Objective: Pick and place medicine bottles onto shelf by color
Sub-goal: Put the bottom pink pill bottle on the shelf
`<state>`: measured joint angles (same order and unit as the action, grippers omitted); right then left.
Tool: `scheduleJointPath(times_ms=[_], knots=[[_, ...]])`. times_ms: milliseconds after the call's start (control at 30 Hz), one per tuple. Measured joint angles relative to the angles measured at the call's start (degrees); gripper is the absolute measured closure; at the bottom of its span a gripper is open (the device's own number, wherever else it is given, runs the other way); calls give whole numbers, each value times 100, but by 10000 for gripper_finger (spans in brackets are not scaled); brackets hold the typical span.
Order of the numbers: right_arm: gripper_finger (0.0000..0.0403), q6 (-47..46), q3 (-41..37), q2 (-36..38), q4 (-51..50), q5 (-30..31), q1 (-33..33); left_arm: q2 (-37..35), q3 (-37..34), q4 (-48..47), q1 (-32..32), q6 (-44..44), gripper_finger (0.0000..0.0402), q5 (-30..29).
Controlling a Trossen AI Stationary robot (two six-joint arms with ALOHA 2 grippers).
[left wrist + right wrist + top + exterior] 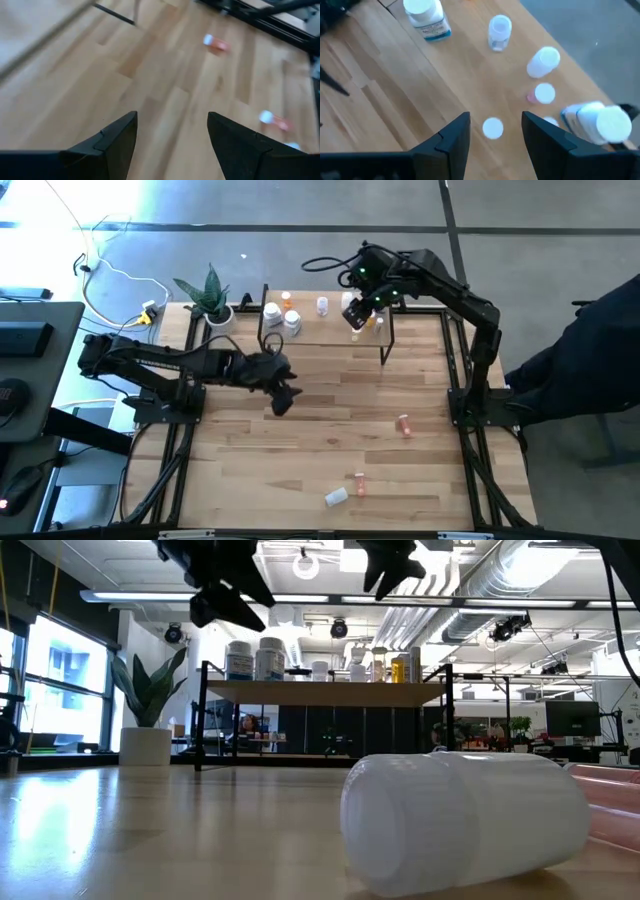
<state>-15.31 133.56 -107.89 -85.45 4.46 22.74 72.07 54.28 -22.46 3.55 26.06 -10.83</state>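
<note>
Hovering part-open and empty, the right gripper (495,135) has a light, slippery white-capped bottle (493,127) directly beneath; grasp its sides.

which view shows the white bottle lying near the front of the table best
The low view: the white bottle lies on its side right before that camera, filling the foreground. The high view shows it only as a small white speck near the table's front edge. Neither wrist view shows it clearly.
</note>
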Motion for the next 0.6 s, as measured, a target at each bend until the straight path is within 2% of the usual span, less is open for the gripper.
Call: scheduleJointPath(times_ms=[333, 600], knots=[[234, -545, -9, 69, -439, -20, -195, 29, 0, 207, -891, 531, 170, -47], [234, -1010, -18, 215, -457, -258, -714, 498, 0, 774, -1476, 822, 170, -50]])
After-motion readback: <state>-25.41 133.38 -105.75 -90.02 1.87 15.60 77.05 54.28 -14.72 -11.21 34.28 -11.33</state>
